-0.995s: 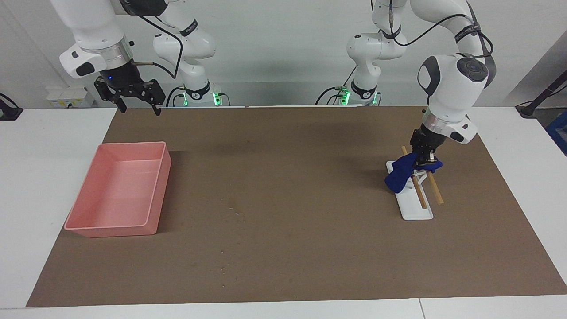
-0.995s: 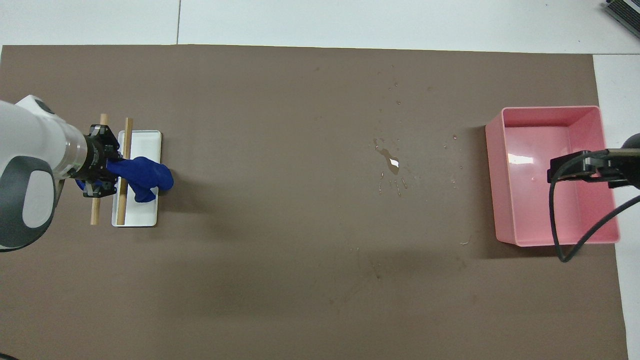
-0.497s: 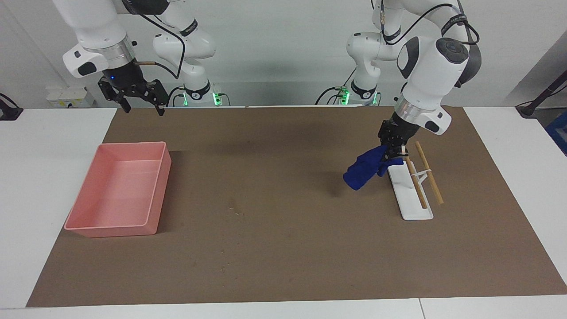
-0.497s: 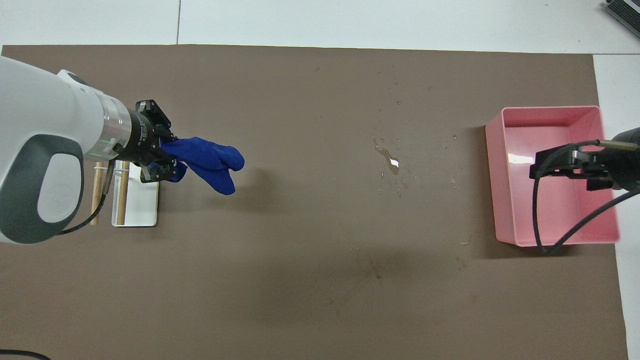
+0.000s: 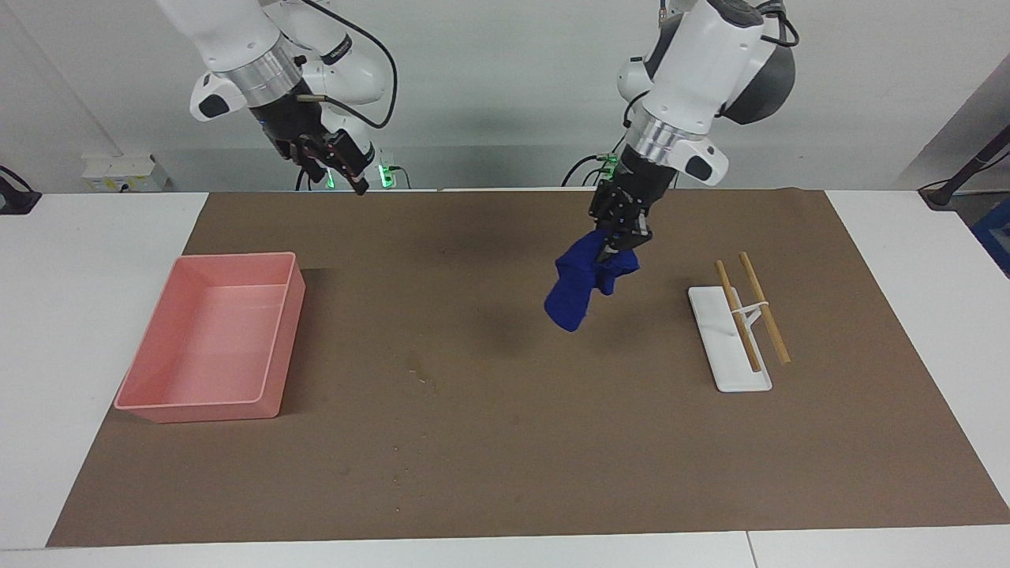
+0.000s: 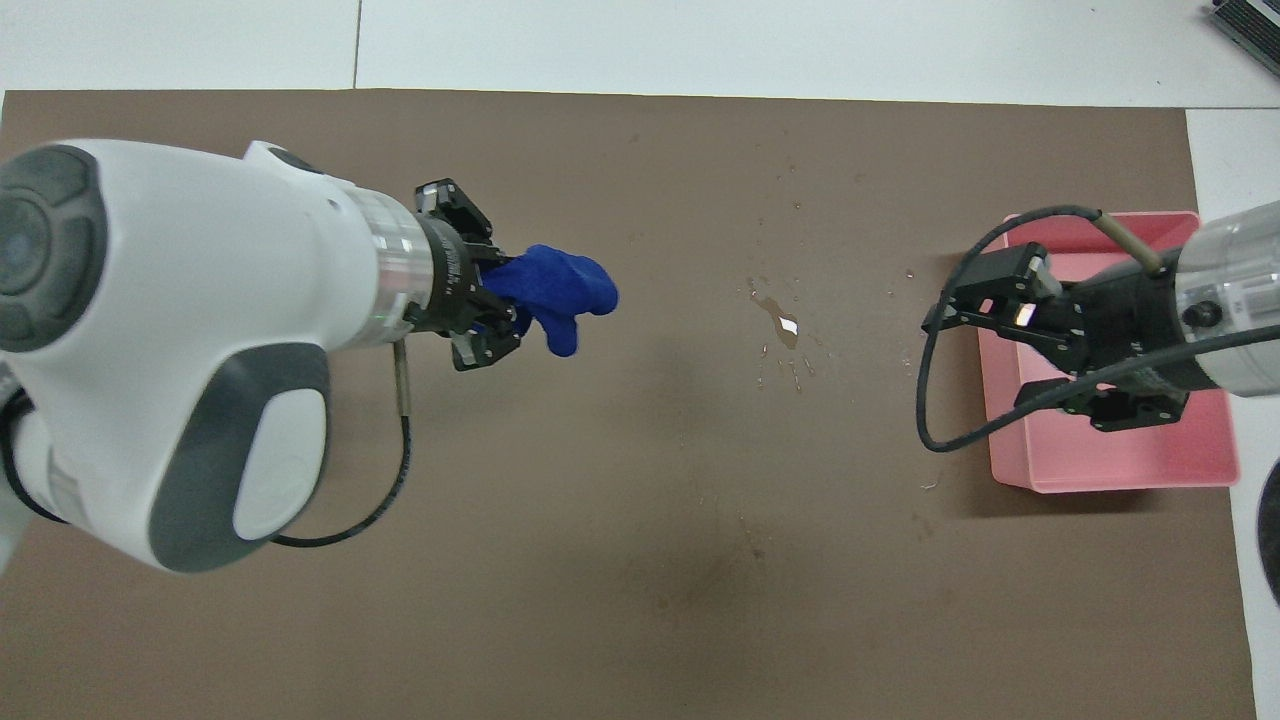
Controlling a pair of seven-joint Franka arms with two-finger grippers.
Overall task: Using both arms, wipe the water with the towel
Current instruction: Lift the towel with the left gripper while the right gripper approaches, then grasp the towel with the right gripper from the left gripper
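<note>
Now carrying the towel (image 5: pixel 580 285) off the white rack (image 5: pixel 727 339) toward the water (image 6: pixel 780 325) at mid-mat, left gripper (image 5: pixel 621 235) clamping its top corner. Hanging in the air over bare mat, long axis seemingly near vertical, free end pointing down. Swinging inward above the pink tray (image 5: pixel 150 380), right gripper (image 5: pixel 335 162) spreading wide, carrying nothing.

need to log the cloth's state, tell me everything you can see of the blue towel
The towel is a small deep-blue cloth of soft fabric, bunched and crumpled. The left gripper is shut on its upper end, and the rest hangs limp in the air over the brown mat, touching nothing else. It has not reached the water.
</note>
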